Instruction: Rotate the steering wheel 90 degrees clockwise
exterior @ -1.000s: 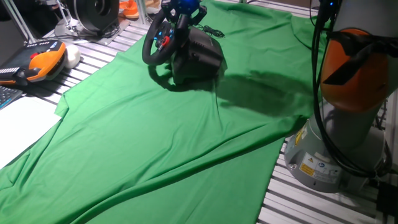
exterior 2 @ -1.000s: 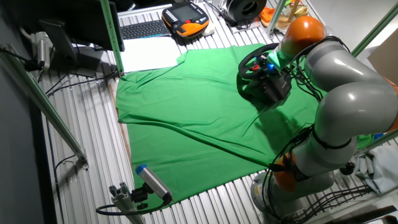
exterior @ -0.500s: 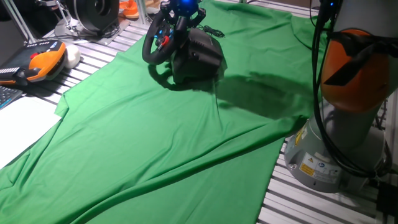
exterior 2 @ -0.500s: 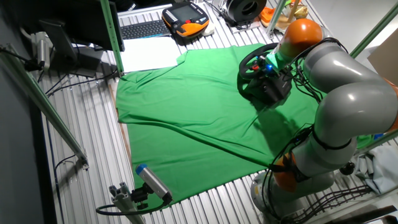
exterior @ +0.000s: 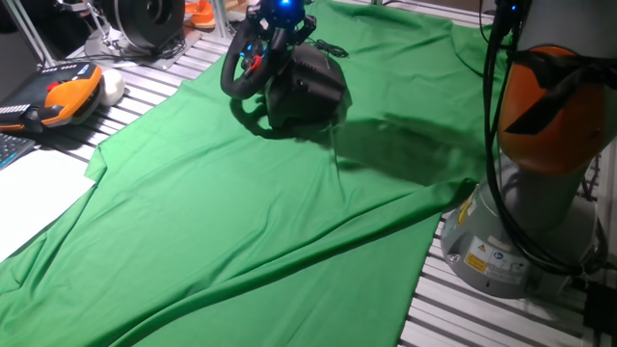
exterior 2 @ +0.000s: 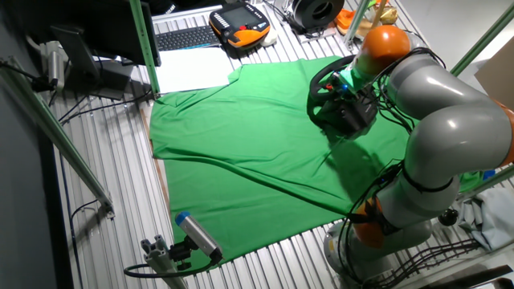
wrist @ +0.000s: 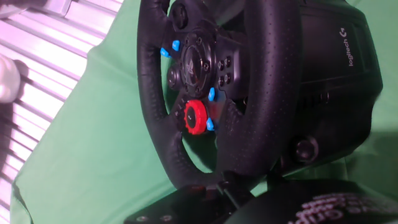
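The black steering wheel (exterior: 243, 64) stands on its bulky black box base (exterior: 310, 89) at the far end of the green cloth (exterior: 241, 222). My gripper (exterior: 280, 21), with a blue light on it, sits at the wheel's top rim. The other fixed view shows the wheel (exterior 2: 324, 87) with the gripper (exterior 2: 347, 83) on its right side. In the hand view the rim (wrist: 261, 93) and the hub with a red knob (wrist: 194, 116) and blue buttons fill the frame. The rim runs down between my two dark fingers (wrist: 311, 208), which look closed on it.
An orange teach pendant (exterior: 63, 96) and a white sheet (exterior: 29, 188) lie left of the cloth. A round black-and-silver disc device (exterior: 149, 19) stands at the back left. The arm's grey and orange base (exterior: 521, 231) stands at the right. A keyboard (exterior 2: 185, 38) lies beyond the cloth.
The gripper has hardly moved at the wheel's top, but the arm's orange joint has moved slightly left. The base has not moved.
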Action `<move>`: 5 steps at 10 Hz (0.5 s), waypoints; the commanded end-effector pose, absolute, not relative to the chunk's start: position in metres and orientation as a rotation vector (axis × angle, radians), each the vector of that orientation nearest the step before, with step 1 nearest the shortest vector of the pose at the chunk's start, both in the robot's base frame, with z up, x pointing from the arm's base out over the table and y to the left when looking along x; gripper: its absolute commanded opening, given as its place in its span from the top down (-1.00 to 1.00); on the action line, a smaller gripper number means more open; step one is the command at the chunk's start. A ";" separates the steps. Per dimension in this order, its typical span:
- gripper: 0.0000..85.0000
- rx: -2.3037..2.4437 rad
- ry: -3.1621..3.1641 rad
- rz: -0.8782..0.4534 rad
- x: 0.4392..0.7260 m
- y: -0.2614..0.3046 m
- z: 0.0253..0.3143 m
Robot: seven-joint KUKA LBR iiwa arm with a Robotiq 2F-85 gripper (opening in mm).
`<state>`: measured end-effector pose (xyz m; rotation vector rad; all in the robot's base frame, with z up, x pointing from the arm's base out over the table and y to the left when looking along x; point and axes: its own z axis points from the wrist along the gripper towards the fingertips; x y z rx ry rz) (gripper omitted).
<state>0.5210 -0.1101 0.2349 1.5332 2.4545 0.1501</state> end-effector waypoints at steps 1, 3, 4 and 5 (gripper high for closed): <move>1.00 1.531 2.457 0.137 0.521 -0.110 0.235; 1.00 1.537 2.441 0.131 0.522 -0.108 0.234; 1.00 1.543 2.432 0.129 0.523 -0.107 0.233; 1.00 1.548 2.424 0.133 0.524 -0.107 0.232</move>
